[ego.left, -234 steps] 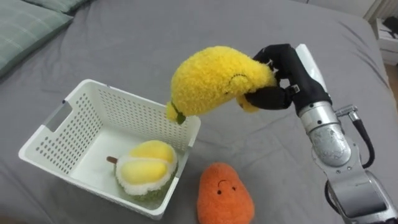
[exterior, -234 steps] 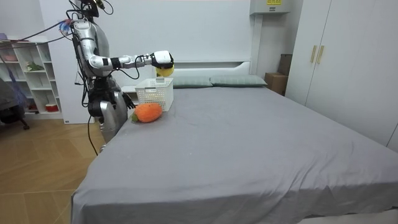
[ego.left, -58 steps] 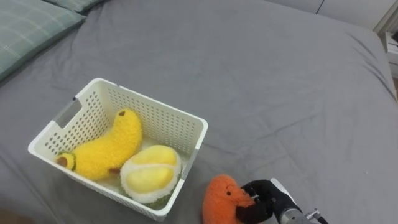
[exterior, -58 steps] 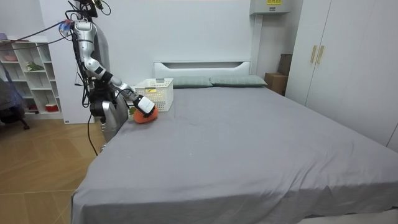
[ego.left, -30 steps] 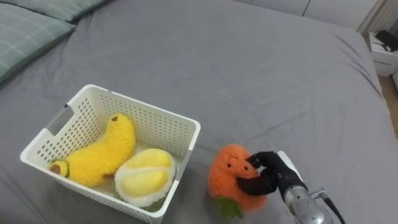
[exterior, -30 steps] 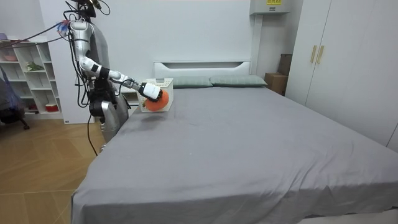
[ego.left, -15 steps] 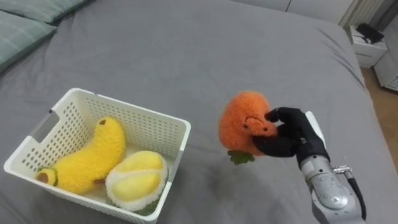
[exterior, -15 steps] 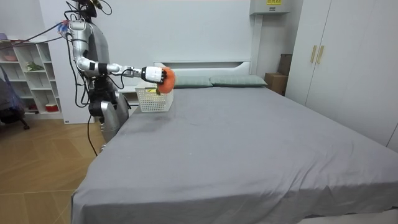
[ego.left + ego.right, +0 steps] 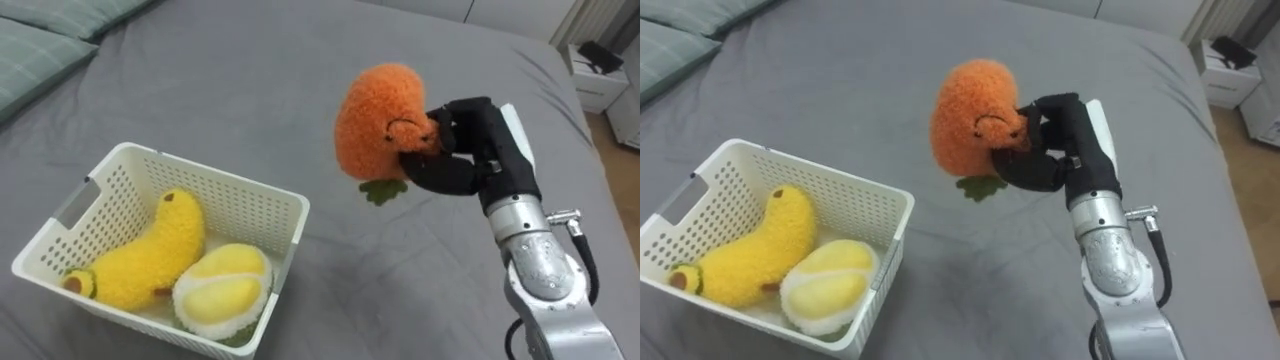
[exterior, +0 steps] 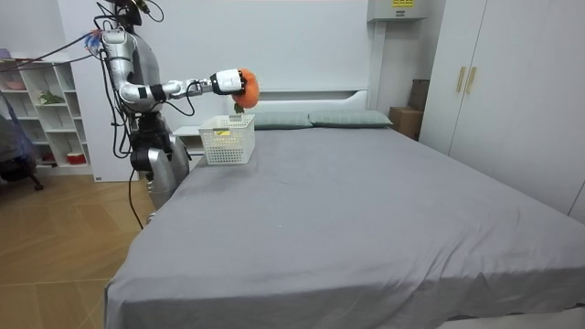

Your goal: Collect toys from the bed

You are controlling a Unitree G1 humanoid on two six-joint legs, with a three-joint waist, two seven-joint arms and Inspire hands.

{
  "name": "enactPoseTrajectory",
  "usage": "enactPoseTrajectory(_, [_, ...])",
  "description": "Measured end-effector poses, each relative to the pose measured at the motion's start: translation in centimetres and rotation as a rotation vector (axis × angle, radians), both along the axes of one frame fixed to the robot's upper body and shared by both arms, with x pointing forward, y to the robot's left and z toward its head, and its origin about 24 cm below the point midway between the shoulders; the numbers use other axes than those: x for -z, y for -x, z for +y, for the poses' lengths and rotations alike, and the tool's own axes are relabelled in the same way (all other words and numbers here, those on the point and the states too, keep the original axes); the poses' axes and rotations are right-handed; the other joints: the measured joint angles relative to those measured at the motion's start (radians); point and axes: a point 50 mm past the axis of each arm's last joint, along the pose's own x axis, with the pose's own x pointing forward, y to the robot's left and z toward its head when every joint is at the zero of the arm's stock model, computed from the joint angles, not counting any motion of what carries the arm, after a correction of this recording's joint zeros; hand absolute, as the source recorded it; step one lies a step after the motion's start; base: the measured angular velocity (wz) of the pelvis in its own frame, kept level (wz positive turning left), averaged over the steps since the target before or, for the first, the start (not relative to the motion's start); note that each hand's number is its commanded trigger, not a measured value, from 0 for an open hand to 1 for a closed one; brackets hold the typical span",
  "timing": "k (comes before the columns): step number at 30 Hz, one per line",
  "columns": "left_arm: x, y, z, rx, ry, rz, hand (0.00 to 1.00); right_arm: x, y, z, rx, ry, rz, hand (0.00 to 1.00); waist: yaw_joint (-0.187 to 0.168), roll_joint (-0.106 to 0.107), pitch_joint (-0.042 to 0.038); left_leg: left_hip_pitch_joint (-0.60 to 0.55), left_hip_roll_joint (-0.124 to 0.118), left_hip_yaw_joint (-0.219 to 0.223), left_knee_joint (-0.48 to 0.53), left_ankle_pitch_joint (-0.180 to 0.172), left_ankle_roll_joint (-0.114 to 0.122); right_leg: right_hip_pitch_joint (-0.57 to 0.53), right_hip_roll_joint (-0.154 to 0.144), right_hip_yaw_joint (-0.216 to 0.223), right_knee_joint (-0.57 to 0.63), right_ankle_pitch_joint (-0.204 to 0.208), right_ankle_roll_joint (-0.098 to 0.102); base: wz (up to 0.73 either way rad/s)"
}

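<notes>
My right hand [image 9: 470,150] [image 9: 1052,145] [image 10: 225,83] is shut on an orange plush toy [image 9: 381,119] [image 9: 973,116] [image 10: 247,85] with a green leaf under it, held high above the grey bed [image 9: 300,90], to the right of the basket. The white slatted basket [image 9: 262,195] [image 9: 880,203] [image 10: 228,139] sits on the bed at lower left. Inside it lie a yellow plush banana [image 9: 145,254] [image 9: 752,251] and a yellow-and-white plush durian [image 9: 222,287] [image 9: 830,286].
A green checked pillow [image 9: 40,40] lies at the bed's upper left. I stand at the bed's side near its head, by a white shelf unit [image 10: 41,114]. Wardrobes [image 10: 498,78] line the room view's right. A small white stand [image 9: 598,75] is beyond the bed's far edge.
My right hand has lifted the orange toy from the bed beside the basket up into the air. Earlier it dropped the banana into the basket.
</notes>
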Motion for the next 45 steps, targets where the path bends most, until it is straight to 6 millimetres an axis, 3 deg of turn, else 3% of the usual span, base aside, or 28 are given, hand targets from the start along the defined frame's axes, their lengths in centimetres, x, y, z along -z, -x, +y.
enactPoseTrajectory(8, [0.2,-0.7,-0.2,-0.002,0.010,0.017,0.00,-2.9,-0.3,2.1,-0.106,0.037,-0.109,1.00,0.032,-0.009,0.0002,0.001,-0.001,-0.005,0.003,0.000,0.000,-0.002,-0.001,-0.004,-0.001,0.000,0.000,0.01])
enactPoseTrajectory(12, [0.2,-0.8,-0.2,-0.001,0.010,0.016,0.00,-3.5,-0.5,3.2,-0.141,0.032,-0.136,1.00,0.052,-0.008,0.0004,0.000,-0.001,-0.011,0.003,0.000,0.000,-0.001,-0.001,-0.011,-0.002,0.000,0.000,0.05])
enactPoseTrajectory(17, [0.2,-1.4,-0.4,0.017,0.011,0.012,0.00,-3.9,-0.5,5.9,-0.282,0.055,-0.138,1.00,0.067,-0.008,0.0005,-0.010,-0.003,-0.029,0.003,0.000,0.000,-0.002,-0.003,-0.030,-0.002,0.000,0.000,0.11])
enactPoseTrajectory(20, [0.2,-1.9,-0.5,0.032,0.014,0.016,0.00,-3.7,-0.4,7.2,-0.355,0.066,-0.112,1.00,0.106,-0.008,0.0004,-0.009,-0.004,-0.035,0.005,0.000,0.000,0.001,-0.003,-0.035,-0.002,0.000,0.000,0.05])
enactPoseTrajectory(25, [0.3,-1.8,-0.5,0.043,0.010,0.039,0.00,-3.3,0.1,9.0,-0.445,0.082,-0.079,1.00,0.123,-0.008,0.0009,-0.013,-0.006,-0.055,0.007,0.000,0.001,0.005,-0.005,-0.059,-0.003,0.000,0.000,0.11])
enactPoseTrajectory(32, [0.0,-2.7,-0.6,0.076,0.002,0.017,0.00,-2.0,0.4,10.0,-0.521,0.168,-0.008,1.00,0.155,-0.018,0.0057,-0.024,-0.007,-0.062,0.006,0.000,0.000,-0.003,-0.005,-0.062,-0.003,0.000,0.000,0.03])
enactPoseTrajectory(34, [0.0,-3.1,-0.7,0.090,0.001,0.004,0.00,-0.8,0.2,10.2,-0.527,0.195,0.041,1.00,0.165,-0.025,0.0064,-0.024,-0.007,-0.062,0.008,0.000,0.000,-0.003,-0.005,-0.062,-0.003,0.000,0.000,0.00])
enactPoseTrajectory(37, [-0.1,-3.4,-0.7,0.095,-0.001,-0.001,0.00,0.8,0.1,10.4,-0.534,0.212,0.118,0.84,0.171,-0.031,0.0095,-0.025,-0.008,-0.062,0.009,0.000,0.000,-0.003,-0.005,-0.062,-0.003,0.000,0.000,0.00])
enactPoseTrajectory(39, [-0.1,-3.3,-0.7,0.094,-0.002,0.001,0.00,1.4,0.1,10.5,-0.535,0.214,0.141,0.61,0.172,-0.033,0.0105,-0.026,-0.008,-0.062,0.009,0.000,0.000,-0.003,-0.005,-0.062,-0.003,0.000,0.000,0.00])
enactPoseTrajectory(41, [0.0,-3.3,-0.7,0.094,-0.002,0.003,0.00,1.6,0.0,10.6,-0.528,0.228,0.146,0.20,0.172,-0.033,0.0107,-0.029,-0.008,-0.064,0.009,0.000,0.001,-0.003,-0.005,-0.063,-0.005,0.000,0.000,0.00])
enactPoseTrajectory(43, [0.0,-3.3,-0.7,0.094,-0.001,0.002,0.00,1.6,0.0,10.6,-0.525,0.235,0.143,0.00,0.171,-0.033,0.0107,-0.032,-0.008,-0.065,0.009,0.000,0.000,-0.003,-0.005,-0.064,-0.006,0.000,0.000,0.00])
enactPoseTrajectory(45, [0.0,-3.3,-0.7,0.095,-0.001,0.002,0.00,1.6,0.0,10.6,-0.522,0.243,0.142,0.00,0.170,-0.033,0.0104,-0.035,-0.010,-0.069,0.009,0.000,0.001,-0.003,-0.006,-0.074,-0.008,0.000,0.000,0.06])
